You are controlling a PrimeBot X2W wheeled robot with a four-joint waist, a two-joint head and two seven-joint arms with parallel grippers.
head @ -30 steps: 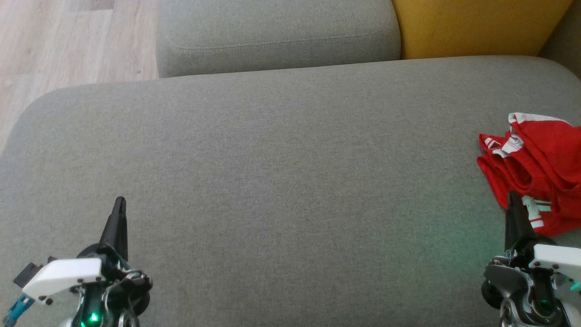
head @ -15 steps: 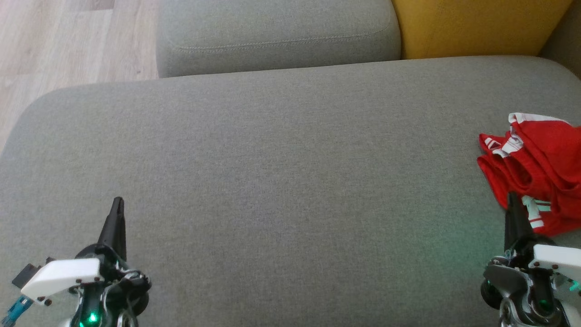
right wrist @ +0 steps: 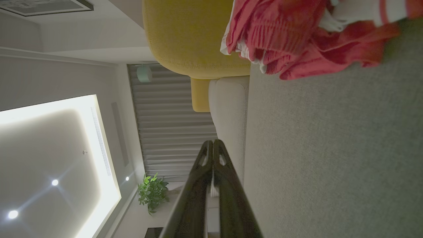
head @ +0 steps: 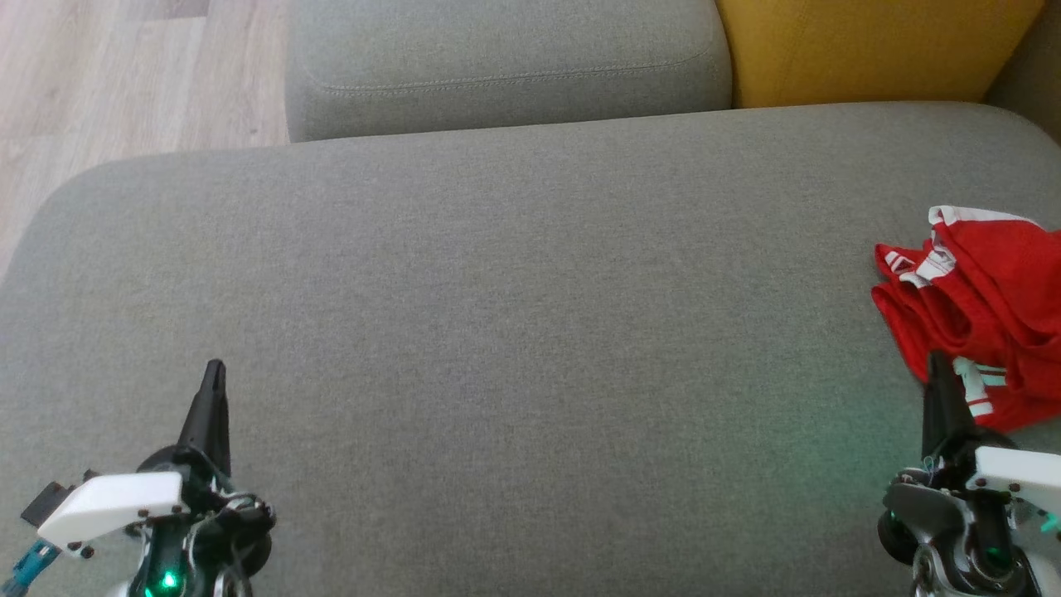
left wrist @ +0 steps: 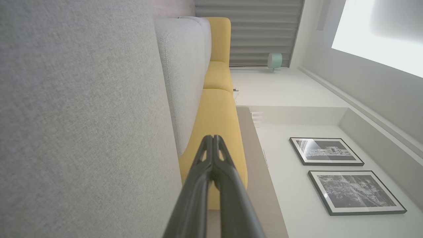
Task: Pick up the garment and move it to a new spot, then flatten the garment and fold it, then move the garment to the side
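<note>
Both my left fingers (head: 214, 381) and right fingers (head: 939, 390) are pressed together, nothing pinched. They sit low at the near corners of the grey sofa seat (head: 514, 315), tips pointing away from me.

The garment (head: 986, 307) is red with white trim. It lies bunched at the far right of the seat, partly cut off by the head view's edge. It is rumpled in loose layers, not spread flat.

In the head view my right tip overlaps the garment's near edge; I cannot tell whether it touches. The right wrist view shows the cloth ahead and off to one side, not between the fingers.

The pile at the side fits two readings: a heap waiting to be picked up, or a piece already set aside after folding. My guess leans to the heap because it looks messy, but the pictures don't settle it.

Room: the whole middle and left of the seat is bare, which leaves plenty of space to spread cloth. The seat's left edge rounds off toward the wood floor (head: 124, 75). The grey back cushion (head: 506, 58) and the yellow cushion (head: 862, 50) close the far side. The right side is tight.
</note>
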